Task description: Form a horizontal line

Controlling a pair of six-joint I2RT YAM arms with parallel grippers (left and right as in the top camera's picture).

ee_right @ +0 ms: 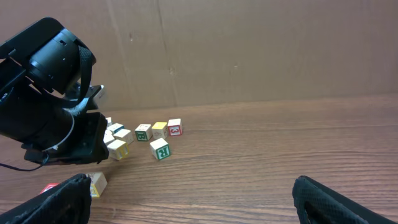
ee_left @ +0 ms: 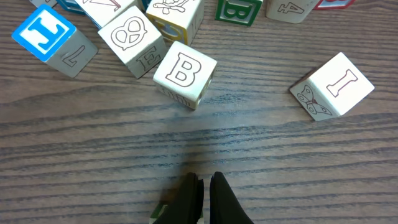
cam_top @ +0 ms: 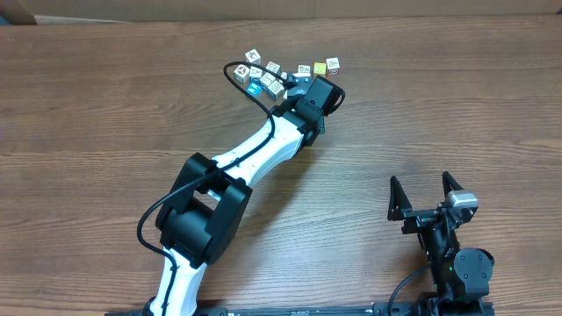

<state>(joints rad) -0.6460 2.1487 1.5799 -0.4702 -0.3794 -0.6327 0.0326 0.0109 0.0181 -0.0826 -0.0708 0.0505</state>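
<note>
A: Where's the horizontal line (cam_top: 319, 68)?
B: Upper centre of the overhead view. Three cubes in a row, just right of the bunch (cam_top: 263, 77). Looks unfinished to me.
A: Fingers?
B: Left fingers (ee_left: 199, 190) pinched together with nothing between them, over bare counter (cam_top: 105, 114) near the B cube (ee_left: 185, 73). Right fingers (cam_top: 396, 197) spread wide and empty, lower right.
A: Risk?
B: If I nudge with closed tips, I'd expect the B cube to spin or skid into the bunch. The I cube (ee_left: 333, 84) sits skewed and loose at frame right. A wide wrist swing could clip it or the row and wreck the alignment.
</note>
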